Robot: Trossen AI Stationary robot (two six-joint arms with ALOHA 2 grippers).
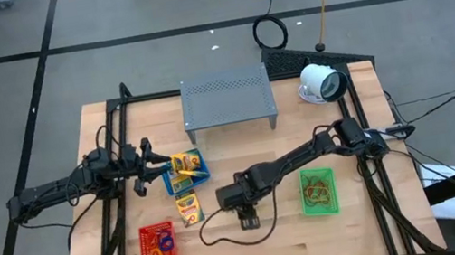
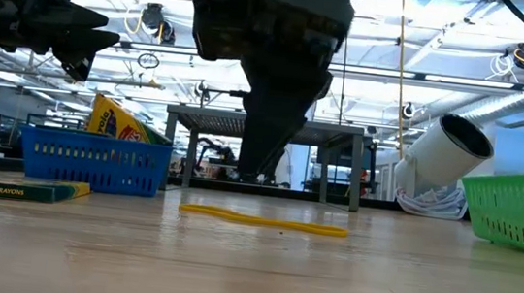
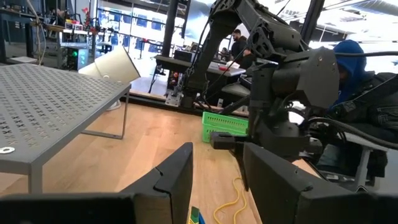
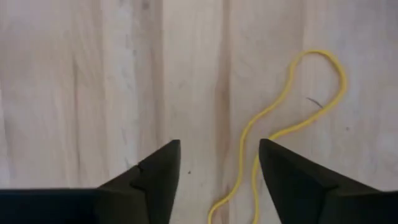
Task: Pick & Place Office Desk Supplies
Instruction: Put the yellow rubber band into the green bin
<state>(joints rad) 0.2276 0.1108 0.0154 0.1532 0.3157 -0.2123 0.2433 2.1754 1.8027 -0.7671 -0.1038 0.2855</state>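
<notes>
Right tool (image 1: 250, 222) hangs over the lower middle of the table (image 1: 363, 234) in the high view, its fingers (image 4: 155, 177) standing apart with strands of a yellow loop on the wood between them. Just below it lies the thin yellow rubber-band loop (image 4: 283, 124), flat on the table and touching neither finger; in the low view the same loop shows as a yellow line on the wood under the dark tool.

Left tool (image 1: 160, 161) sits at the left centre of the high view, next to the blue basket (image 1: 187, 172). Its fingers (image 3: 177, 180) stand somewhat apart with nothing between them.

A yellow crayon pack (image 1: 184, 163) leans tilted inside the blue basket, and another crayon pack (image 1: 187, 207) lies flat on the table just below that basket. The red basket (image 1: 157, 248), at lower left, holds small coloured loops. The green basket (image 1: 317, 192), to the right of the right tool, also holds loops.

A grey perforated stand (image 1: 228, 100) occupies the upper centre, with a white round device (image 1: 321, 83) to its right.
</notes>
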